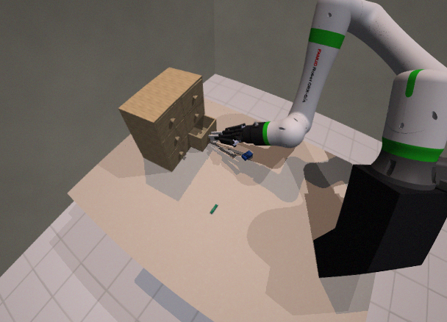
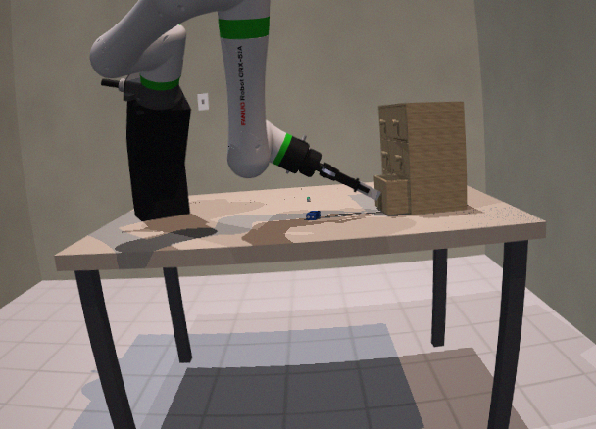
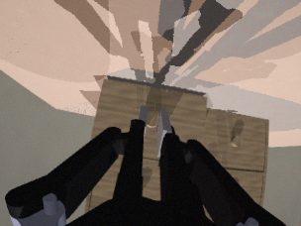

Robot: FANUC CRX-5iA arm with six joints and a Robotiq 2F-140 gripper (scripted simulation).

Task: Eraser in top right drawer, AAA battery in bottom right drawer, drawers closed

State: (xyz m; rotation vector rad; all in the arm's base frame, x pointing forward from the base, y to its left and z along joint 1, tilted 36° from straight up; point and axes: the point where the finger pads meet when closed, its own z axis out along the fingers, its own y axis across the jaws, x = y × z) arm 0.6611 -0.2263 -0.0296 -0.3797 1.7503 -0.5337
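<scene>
The wooden chest (image 1: 162, 93) (image 2: 436, 154) (image 3: 218, 149) stands upright, with three rows of two drawers. Its bottom right drawer (image 1: 195, 142) (image 2: 396, 198) (image 3: 183, 116) is partly out and level; the other drawers look pushed in. My gripper (image 1: 210, 137) (image 2: 376, 196) (image 3: 151, 118) points down at that drawer's front and is shut on its knob (image 3: 151, 126). A thin green bar, seemingly the AAA battery (image 1: 214, 209) (image 2: 308, 199), lies on the table away from the chest. I cannot make out an eraser for certain. Drawer interiors are mostly hidden.
A small blue object (image 1: 247, 155) (image 2: 313, 215) lies on the table (image 1: 165, 222) (image 2: 441, 224) below and beside the gripper, between chest and robot base; I cannot tell what it is. The black robot pedestal (image 1: 367, 222) (image 2: 158, 164) stands at the opposite end from the chest.
</scene>
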